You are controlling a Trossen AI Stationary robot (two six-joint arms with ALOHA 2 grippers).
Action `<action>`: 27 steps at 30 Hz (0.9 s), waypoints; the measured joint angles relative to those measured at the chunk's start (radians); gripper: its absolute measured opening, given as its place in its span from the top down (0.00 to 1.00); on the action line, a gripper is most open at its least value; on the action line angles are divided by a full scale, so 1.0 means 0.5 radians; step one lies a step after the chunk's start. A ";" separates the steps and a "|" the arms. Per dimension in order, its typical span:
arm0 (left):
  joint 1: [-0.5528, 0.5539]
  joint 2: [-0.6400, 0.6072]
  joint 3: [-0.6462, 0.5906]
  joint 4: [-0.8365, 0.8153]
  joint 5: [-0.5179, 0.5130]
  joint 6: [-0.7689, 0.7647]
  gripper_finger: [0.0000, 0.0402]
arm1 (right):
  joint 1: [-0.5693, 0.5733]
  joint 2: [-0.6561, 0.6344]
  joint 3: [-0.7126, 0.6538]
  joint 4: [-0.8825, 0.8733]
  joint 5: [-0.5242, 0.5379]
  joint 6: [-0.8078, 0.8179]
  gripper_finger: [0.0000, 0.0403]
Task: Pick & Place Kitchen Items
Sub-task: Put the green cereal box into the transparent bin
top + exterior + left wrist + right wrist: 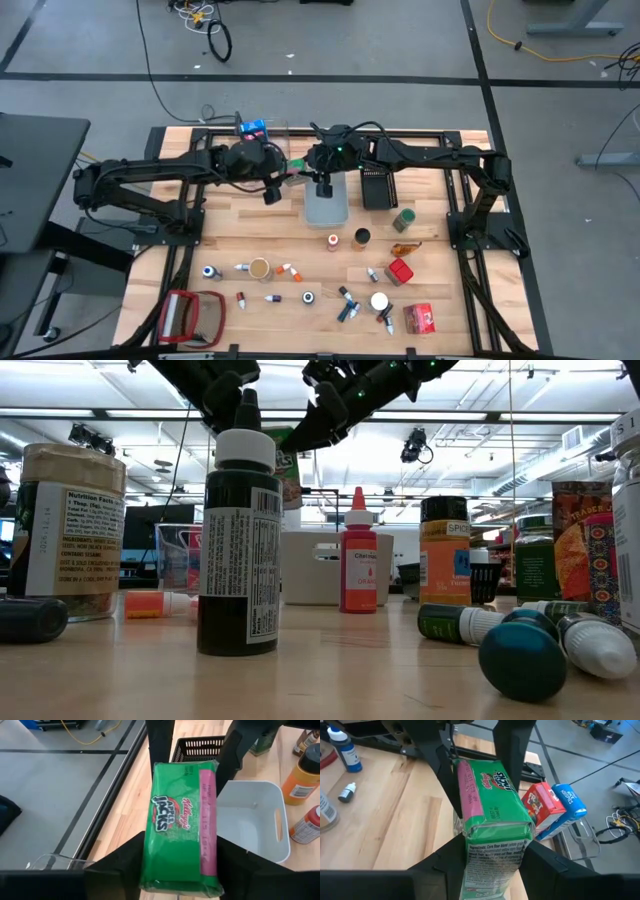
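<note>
Wooden counter [230, 225] carries scattered kitchen items while both grippers meet above its far edge, left gripper [170, 865] and right gripper [492, 852] each with fingers clamped on 1 green cereal carton [182, 820], apparently mid-handover beside the grey bin [326, 205].

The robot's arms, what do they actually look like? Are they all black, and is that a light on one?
Both arms are black or very dark, built of jointed tubular segments with black cables running along them. The left gripper and right gripper each end in two flat, dark, blocky fingers. Small green lights glow on the right arm's wrist. I can see no markings.
</note>
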 joint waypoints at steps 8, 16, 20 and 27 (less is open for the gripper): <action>0.000 0.000 -0.002 -0.043 0.002 -0.049 0.62 | 0.000 0.000 0.000 -0.011 -0.002 0.156 0.49; 0.004 -0.070 -0.002 -0.284 -0.324 -0.115 0.62 | 0.002 0.000 0.000 -0.082 0.066 0.321 0.39; 0.005 -0.170 0.043 -0.447 -0.457 -0.118 0.62 | 0.002 0.000 0.000 -0.130 0.092 0.321 0.36; 0.149 -0.280 0.076 -0.707 -0.409 -0.109 0.61 | 0.002 0.000 0.000 -0.142 0.081 0.314 0.36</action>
